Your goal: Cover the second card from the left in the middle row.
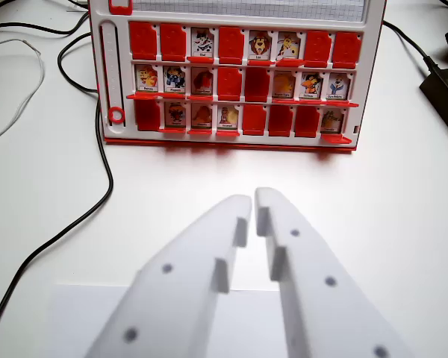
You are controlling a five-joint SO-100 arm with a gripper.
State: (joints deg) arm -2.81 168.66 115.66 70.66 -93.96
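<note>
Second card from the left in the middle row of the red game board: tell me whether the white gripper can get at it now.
Probably yes. The white gripper hangs short of the red game board, with only bare white table between; the card stands uncovered. The black cable lies off to the wrist view's left.

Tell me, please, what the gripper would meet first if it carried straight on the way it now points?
Most likely the red game board: the gripper points up the picture at its bottom row, near the centre. Only bare white table lies between. Depth and height are unclear from this single view.
</note>
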